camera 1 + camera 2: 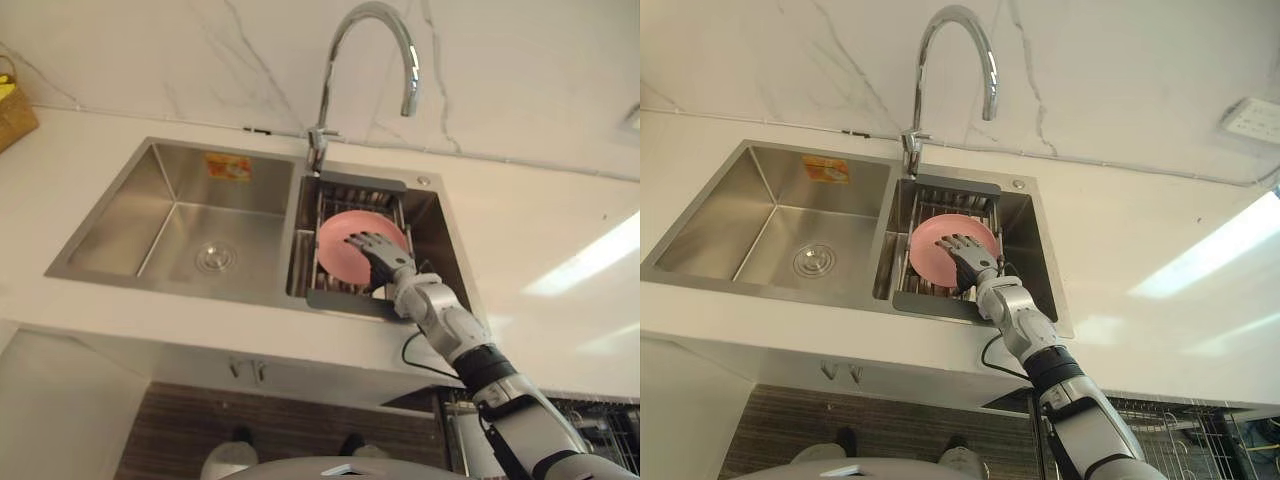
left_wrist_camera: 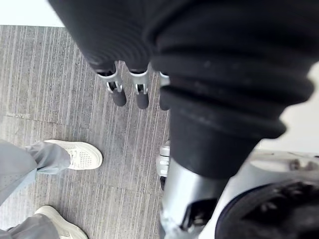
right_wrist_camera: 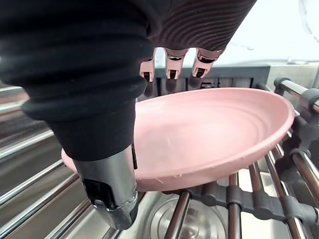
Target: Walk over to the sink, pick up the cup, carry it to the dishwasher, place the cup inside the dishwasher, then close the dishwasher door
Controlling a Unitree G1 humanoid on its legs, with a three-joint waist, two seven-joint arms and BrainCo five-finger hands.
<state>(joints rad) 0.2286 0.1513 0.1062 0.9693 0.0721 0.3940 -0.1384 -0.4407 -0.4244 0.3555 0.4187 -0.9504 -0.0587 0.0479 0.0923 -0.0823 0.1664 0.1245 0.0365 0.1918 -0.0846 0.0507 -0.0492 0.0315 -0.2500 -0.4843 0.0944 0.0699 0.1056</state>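
A woven straw basket [image 1: 10, 110] sits at the far left of the white stone table [image 1: 560, 230]. Set into the table is a stainless steel double sink [image 1: 180, 170]; its wide left basin has a round drain, and a curved chrome tap [image 1: 340, 60] rises behind the divider. The narrower right basin holds a steel-bar draining rack [image 1: 345, 297], and a round pink shallow plate [image 1: 345, 245] rests tilted on its bars. The right hand [image 1: 380, 255] hovers over the plate with its fingers [image 3: 172, 62] spread and straight, reaching to the middle, and the thumb low by the near rim; contact cannot be told. The left hand [image 2: 119, 94] hangs with relaxed, open fingers above grey plank floor [image 2: 50, 74], near a person's white shoes [image 2: 79, 154].
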